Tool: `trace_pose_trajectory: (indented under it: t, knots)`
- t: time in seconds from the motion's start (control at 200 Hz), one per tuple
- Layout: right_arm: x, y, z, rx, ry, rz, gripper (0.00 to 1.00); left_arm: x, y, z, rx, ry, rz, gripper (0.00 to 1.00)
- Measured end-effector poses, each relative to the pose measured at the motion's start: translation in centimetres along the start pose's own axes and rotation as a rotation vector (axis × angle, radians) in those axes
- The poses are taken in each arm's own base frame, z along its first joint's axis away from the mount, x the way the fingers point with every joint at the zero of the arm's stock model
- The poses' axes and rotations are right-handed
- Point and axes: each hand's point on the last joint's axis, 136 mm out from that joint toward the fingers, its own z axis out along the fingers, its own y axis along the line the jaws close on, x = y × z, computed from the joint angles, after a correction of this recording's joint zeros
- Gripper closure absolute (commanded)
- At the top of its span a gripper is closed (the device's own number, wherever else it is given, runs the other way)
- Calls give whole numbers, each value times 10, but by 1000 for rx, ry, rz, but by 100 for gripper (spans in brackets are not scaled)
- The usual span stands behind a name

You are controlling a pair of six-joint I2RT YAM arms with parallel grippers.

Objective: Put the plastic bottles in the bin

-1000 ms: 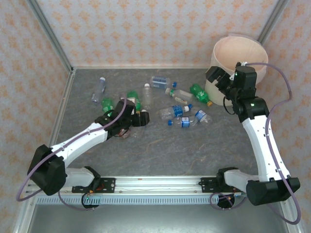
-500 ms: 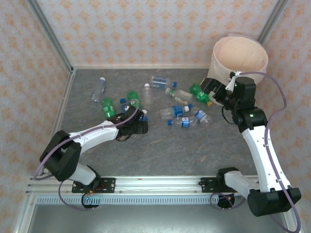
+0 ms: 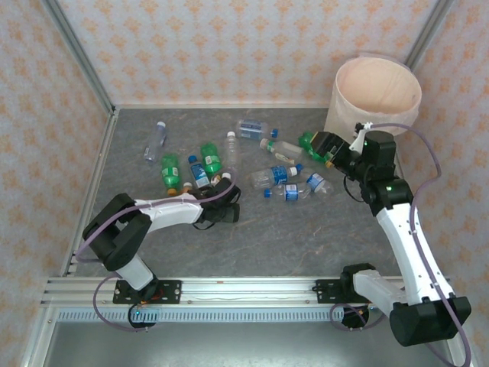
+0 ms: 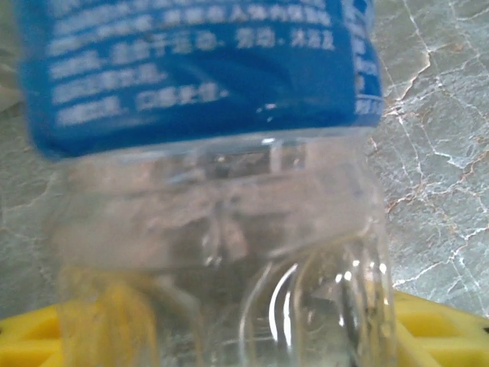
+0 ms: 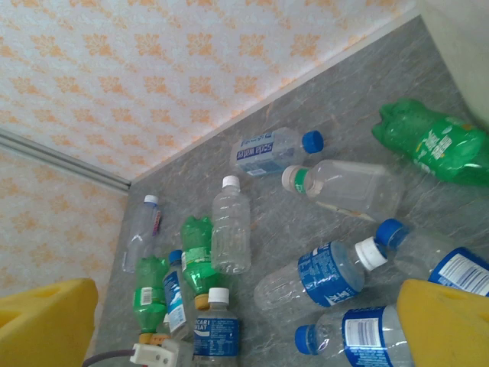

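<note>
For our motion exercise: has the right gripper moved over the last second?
Yes. Against the bin, the right gripper has shifted down-left in the top view, away from the rim toward the green bottle.

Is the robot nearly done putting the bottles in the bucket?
Not nearly. Done: nothing visible, the bin looks bare inside. In hand: the left gripper straddles a blue-labelled bottle, and the open right gripper hovers by a green bottle beside the bin. Left: about a dozen bottles lying on the table.
</note>
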Motion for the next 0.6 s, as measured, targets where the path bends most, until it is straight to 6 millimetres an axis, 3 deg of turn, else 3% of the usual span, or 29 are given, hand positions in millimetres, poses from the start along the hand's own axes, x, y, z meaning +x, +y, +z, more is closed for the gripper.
trace_pose_trajectory:
  t: [0.125,0.28,0.405,0.601]
  knots:
    - [8,-1,6,-34,20,29,0,-1,-5,-1,4,-17,-4,50]
    - [8,3,8,-58,22,32,0,1,-17,-9,29,-41,8,55]
    - [9,7,8,-79,31,29,0,-8,-30,-29,77,-100,14,54]
    - [12,21,6,-155,63,33,10,-27,-51,-69,147,-219,43,54]
